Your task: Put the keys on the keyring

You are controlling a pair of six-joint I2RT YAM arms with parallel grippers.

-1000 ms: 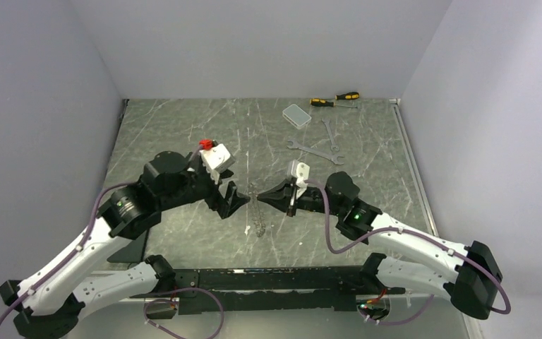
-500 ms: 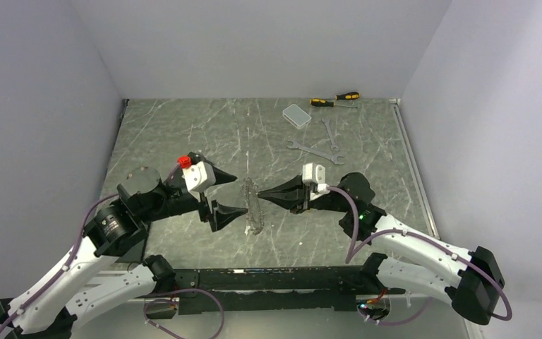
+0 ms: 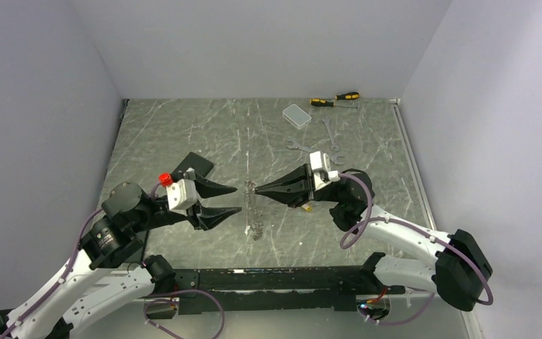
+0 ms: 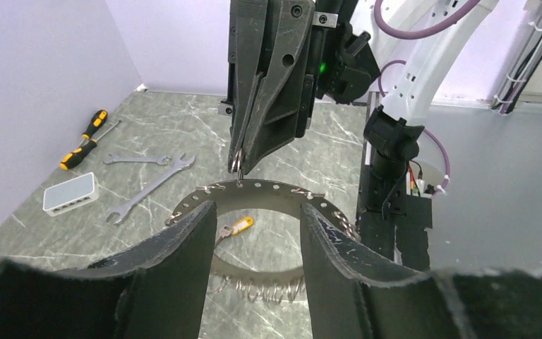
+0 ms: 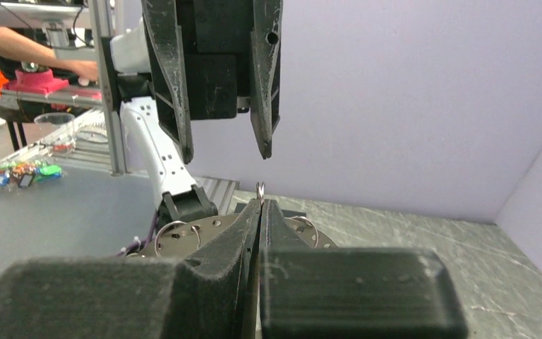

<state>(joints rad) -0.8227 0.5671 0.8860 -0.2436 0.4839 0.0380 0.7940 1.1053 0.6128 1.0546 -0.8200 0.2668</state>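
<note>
As R gripper [image 3: 257, 188] nips rim, keyring [image 3: 255, 213] prob upright

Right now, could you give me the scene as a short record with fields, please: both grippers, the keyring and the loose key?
right gripper: shut on the keyring, pinching a small loop at its top
left gripper: open, empty, facing the keyring
keyring: upright on edge between both grippers
yellow-headed key: lying on the table, apart from the keyring

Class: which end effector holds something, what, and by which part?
The right end effector pinches the keyring by a small wire loop on its top edge; the left end effector holds nothing.
</note>
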